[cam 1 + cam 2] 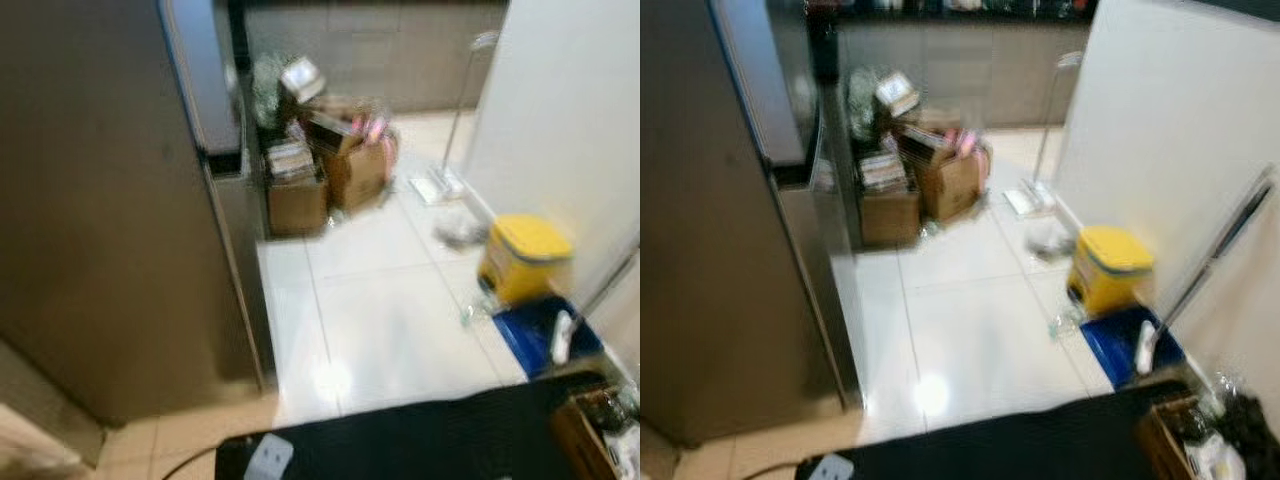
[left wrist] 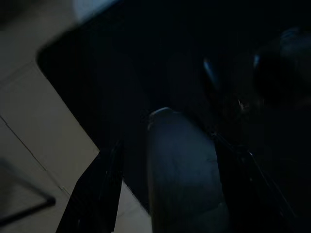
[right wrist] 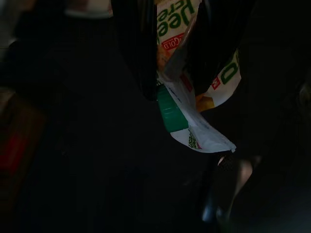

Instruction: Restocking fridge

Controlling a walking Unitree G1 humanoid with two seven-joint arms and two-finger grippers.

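A pouch [image 3: 194,73] is clamped in the right gripper [image 3: 175,58], left fingers untellable; carrying is judged underway, with the fridge [image 1: 110,220] at ten o'clock to be opened next.

Left gripper [image 2: 160,160]: 2 long black fingers [image 2: 97,194] are showing matte and dim, with a rounded dark grey housing sitting between them, its pale edge catching a bit of light. Right gripper [image 3: 177,53]: its fingers [image 3: 133,43] are reading as plain black, glossy in patches. Shade is hiding any cables, screws or markings on either one.
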